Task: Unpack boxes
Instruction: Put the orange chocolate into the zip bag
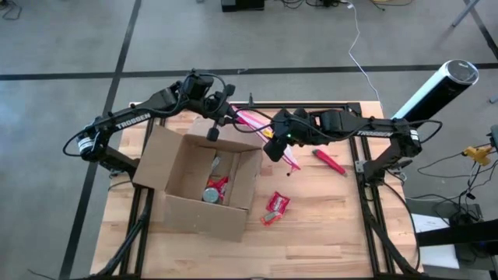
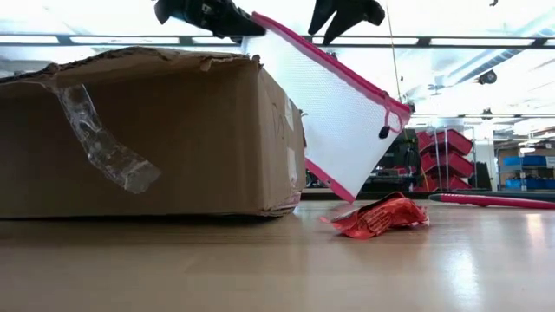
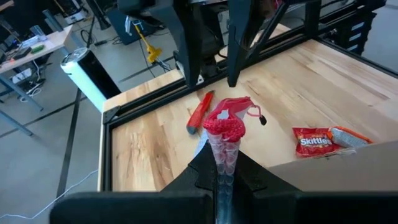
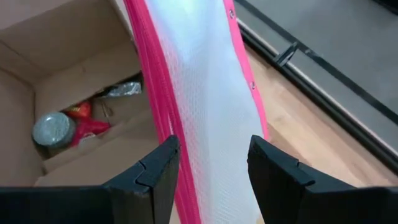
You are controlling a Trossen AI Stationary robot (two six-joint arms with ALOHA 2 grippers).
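**Left gripper holding a pink-edged pouch above the worktop**

At bottom centre, the left gripper has its dark fingers closed on a translucent pouch with a bunched pink edge. Beyond lies a pale wooden worktop. A red tool rests mid-frame. At right, a red Skittles packet lies beside a brown cardboard box edge. The other arm's fingers hang at top centre. A white cylinder stands upper left.

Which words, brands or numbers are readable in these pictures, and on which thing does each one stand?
"TROSSEN" on the left arm.
"TROSSEN" on the right arm, small but legible.
"Skittles" on the red candy pack lying on the table.
White labels on the box side: too blurred to read.
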